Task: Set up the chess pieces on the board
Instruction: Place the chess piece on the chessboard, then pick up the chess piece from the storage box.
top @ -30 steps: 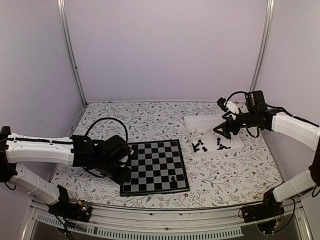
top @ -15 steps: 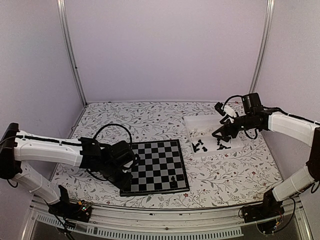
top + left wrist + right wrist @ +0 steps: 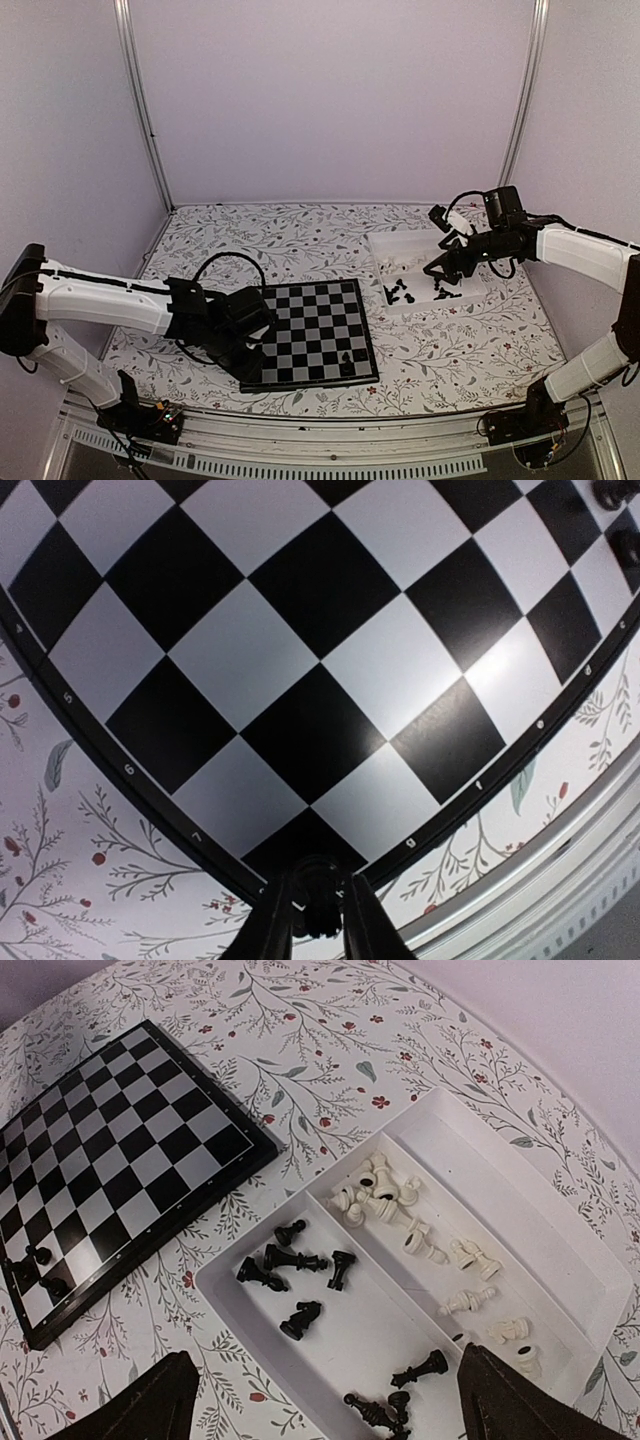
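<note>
The left gripper (image 3: 318, 892), jaws nearly closed, clasps a small black chess piece (image 3: 318, 915) at the near-left corner of the flat black-and-grey checked board (image 3: 300, 680). The right gripper (image 3: 322, 1410) hangs wide open and empty, well right of the board.

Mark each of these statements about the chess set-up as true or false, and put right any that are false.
1. The right tool is open and empty. True.
2. Every piece in the white tray is black. False: white pieces lie in it too.
3. Some black pieces sit near the near-right corner of the board. True.
4. The left tool is over the tray. False: it is at the board's near-left corner, with a black piece between its fingers.
5. The board lies to the right of the tray. False: it lies to the tray's left.
</note>
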Motion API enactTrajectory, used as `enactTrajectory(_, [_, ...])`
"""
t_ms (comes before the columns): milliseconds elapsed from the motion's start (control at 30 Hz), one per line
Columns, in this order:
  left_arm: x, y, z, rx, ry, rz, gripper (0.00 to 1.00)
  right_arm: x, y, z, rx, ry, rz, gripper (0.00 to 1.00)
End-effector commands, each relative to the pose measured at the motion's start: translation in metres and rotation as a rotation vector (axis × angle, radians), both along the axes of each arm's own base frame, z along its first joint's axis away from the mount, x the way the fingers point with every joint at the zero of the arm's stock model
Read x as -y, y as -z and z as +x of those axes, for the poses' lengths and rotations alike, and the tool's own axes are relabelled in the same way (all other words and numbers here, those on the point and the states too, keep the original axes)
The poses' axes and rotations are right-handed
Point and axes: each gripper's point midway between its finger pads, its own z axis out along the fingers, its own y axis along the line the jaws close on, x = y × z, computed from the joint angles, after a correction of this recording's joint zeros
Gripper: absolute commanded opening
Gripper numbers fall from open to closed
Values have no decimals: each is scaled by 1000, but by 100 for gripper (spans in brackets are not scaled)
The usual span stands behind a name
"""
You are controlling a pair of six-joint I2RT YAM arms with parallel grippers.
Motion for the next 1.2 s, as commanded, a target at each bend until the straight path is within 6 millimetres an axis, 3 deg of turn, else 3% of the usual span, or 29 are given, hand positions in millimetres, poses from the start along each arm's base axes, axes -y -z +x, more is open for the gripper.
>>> enactTrajectory(0, [-6,8,-3,4,3,43,24,-4,-5,0,0,-24,8,94])
enactTrajectory(200, [0,1,-2,18,5,21,40,-5,-5,-1,-8,-32,11,94])
enactTrajectory(333, [8,-19,8,71,7,-9,48,-7,-9,-1,-9,-36,22,93])
enactTrajectory(567, [40,-88,55,348,23,-130,52,-6,-10,-2,-37,-39,1,87])
enactTrajectory(700, [73,-141,88,561,43,-260,55,-3,7,-3,-92,-74,-66,74])
enactTrajectory(767, [84,-169,103,665,1,-344,72,-1,16,0,-125,-73,-96,67])
enactTrajectory(800, [89,-183,109,711,-25,-391,89,-1,17,2,-134,-75,-104,64])
enactTrajectory(833, [93,-193,114,741,-44,-438,98,-1,20,4,-147,-72,-113,61])
enactTrajectory(867, [96,-200,119,753,-58,-479,99,-1,24,6,-162,-66,-121,59])
enactTrajectory(1033, [102,-188,151,699,-126,-437,99,5,32,19,-173,-18,-160,54])
enactTrajectory(1167, [111,-188,155,746,-56,-387,99,9,44,25,-211,25,-181,50])
